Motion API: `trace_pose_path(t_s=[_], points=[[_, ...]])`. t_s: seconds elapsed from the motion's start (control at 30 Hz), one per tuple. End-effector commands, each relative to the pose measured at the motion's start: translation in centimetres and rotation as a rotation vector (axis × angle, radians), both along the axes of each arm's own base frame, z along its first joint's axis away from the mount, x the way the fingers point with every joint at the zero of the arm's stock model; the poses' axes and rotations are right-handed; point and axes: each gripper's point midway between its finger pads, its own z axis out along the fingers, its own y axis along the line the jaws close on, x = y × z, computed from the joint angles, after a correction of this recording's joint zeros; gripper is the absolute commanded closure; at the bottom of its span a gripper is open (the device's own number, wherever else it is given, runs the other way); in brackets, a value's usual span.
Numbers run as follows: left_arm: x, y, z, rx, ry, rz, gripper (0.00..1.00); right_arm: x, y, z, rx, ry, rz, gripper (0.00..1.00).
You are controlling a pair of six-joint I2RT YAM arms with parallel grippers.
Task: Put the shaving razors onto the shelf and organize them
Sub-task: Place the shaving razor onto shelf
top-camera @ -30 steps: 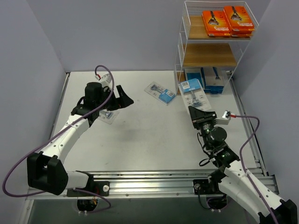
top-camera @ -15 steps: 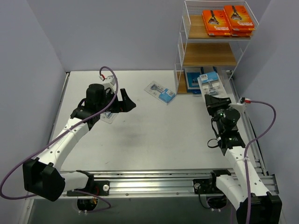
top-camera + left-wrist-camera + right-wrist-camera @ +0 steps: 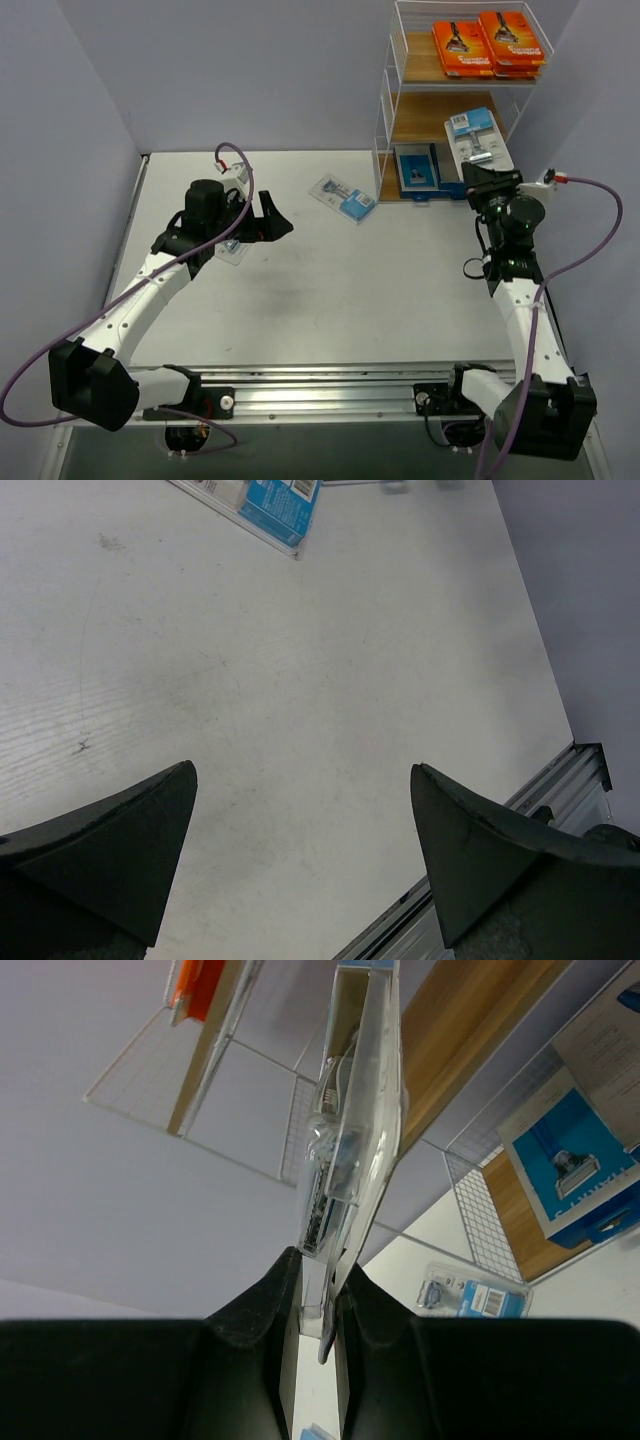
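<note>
Pinching a clear blister pack [image 3: 350, 1130] by its lower edge, the right gripper [image 3: 318, 1290] holds it up at the shelf's [image 3: 440, 118] middle tier; the left gripper [image 3: 300, 850] hangs wide open, empty, above the table [image 3: 330, 290] near another pack [image 3: 343, 198].

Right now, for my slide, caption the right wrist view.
Right fingers pinch a clear razor pack, edge-on, facing the shelf.

walls [image 3: 250, 70]: pale lilac | table [image 3: 330, 300]: white, scuffed | near edge: aluminium rail [image 3: 330, 385]
</note>
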Motion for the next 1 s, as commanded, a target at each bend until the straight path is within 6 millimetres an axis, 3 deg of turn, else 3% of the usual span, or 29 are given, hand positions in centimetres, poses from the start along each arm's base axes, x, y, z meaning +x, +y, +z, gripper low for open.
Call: trace_pose_path(t_s=[0.0,0.1,0.13,0.3,0.4,0.57,0.8,0.97], points=[[0.1,-0.8,2.0,-0.040,-0.036,-0.029,0.03,2.3,-0.6,3.0,-0.026,-0.101,0.039,1.00],[0.2,-1.0,1.9,-0.043,-0.028,-0.033,0.03,3.7,-1.5,4.0,-0.021,-0.128,0.042,1.00],[0.2,-1.0,1.7,-0.042,-0.025,-0.036,0.03,4.8,-1.9,3.0,-0.017,-0.100,0.039,1.00],[0.2,-1.1,1.5,-0.041,-0.016,-0.039,0.03,7.5,-3.1,2.7,-0.006,-0.104,0.044,1.00],[0.2,-1.1,1.4,-0.037,-0.010,-0.041,0.03,9.5,-3.7,1.6,0.012,-0.083,0.053,1.00],[0.3,-1.2,1.1,-0.038,-0.002,-0.048,0.03,11.7,-4.5,1.8,0.026,-0.087,0.054,1.00],[0.3,-1.4,0.8,-0.040,0.012,-0.055,0.03,14.3,-5.9,0.2,0.063,-0.049,0.037,1.00],[0.3,-1.6,0.7,-0.049,0.022,-0.064,0.03,15.3,-6.2,0.2,0.064,-0.043,0.040,0.85]])
